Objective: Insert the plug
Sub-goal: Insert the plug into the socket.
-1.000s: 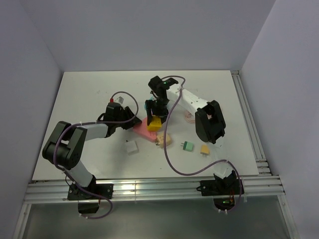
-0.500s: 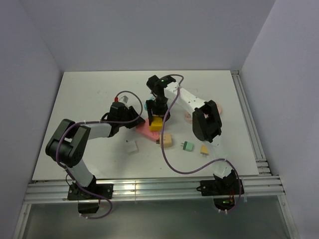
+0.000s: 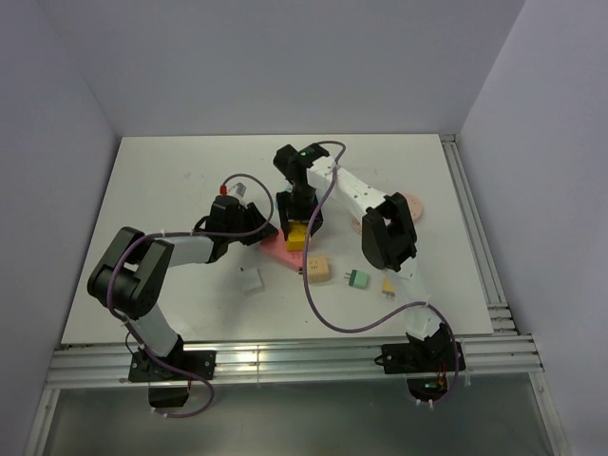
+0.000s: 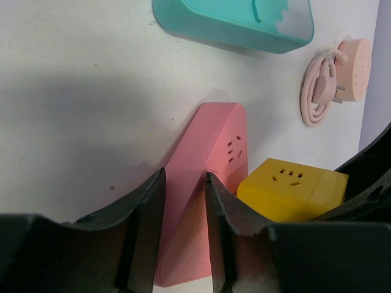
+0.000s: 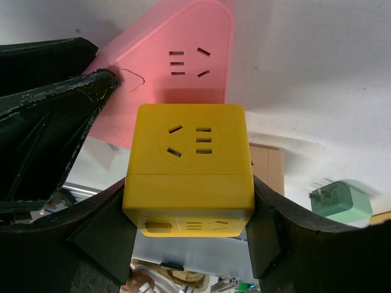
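The yellow socket cube (image 5: 188, 160) sits between the two fingers of the right gripper (image 5: 188, 207), which press on its left and right sides. The cube hangs over the near end of the pink power strip (image 4: 215, 143), just below the strip's socket holes in the right wrist view. Whether the cube's underside touches the strip cannot be told. The strip lies flat on the white table (image 3: 171, 180), near its middle, with one long edge running up between the fingers of the left gripper (image 4: 183, 201).

Compared with a second ago, the left gripper has slid right towards the strip and its jaws have narrowed. The right arm's elbow has swung left, uncovering a round pink socket block on the table behind it. The cube has barely moved.

The left jaws stand at a narrow gap, pinching the strip's edge, with both inner faces against pink plastic. The right jaws stand about half spread, clamped around the cube.

A teal power strip (image 4: 235, 21) lies beyond the pink one in the left wrist view. A tan plug (image 3: 317, 269) and a green plug (image 3: 357, 278) lie on the table nearer the arm bases.
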Controlling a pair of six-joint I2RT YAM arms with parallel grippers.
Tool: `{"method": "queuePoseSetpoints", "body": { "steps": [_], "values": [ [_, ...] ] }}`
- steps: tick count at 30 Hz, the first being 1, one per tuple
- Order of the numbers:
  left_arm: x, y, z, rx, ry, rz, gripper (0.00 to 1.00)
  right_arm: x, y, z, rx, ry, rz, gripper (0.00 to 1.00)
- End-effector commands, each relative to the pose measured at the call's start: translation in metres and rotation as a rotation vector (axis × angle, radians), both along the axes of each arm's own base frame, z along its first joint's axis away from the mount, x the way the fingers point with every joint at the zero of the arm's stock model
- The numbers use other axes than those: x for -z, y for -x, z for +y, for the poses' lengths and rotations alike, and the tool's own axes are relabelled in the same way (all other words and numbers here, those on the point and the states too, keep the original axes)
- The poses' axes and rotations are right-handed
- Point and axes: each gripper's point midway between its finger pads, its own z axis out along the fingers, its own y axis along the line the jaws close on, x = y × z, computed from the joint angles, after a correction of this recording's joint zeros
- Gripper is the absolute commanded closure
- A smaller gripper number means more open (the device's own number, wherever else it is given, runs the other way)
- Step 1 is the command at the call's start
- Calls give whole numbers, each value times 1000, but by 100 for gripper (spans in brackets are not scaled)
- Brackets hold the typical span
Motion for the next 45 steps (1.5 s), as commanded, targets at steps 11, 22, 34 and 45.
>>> {"method": "queuePoseSetpoints", "body": {
  "steps": [11, 22, 34, 45],
  "values": [
    [-16, 5, -3, 16, 33, -55, 62, 63, 6, -19, -43, 63, 40, 100],
    [-17, 4, 1, 7, 25, -61, 63, 67, 5, -19, -43, -9, 53, 100],
    [-20, 3, 0, 9, 37, -65, 63, 56, -14, -36, 35, 178, -29, 100],
    [-21, 5, -2, 22, 40, -68, 64, 56, -7, -30, -16, 125, -20, 100]
  ]
}}
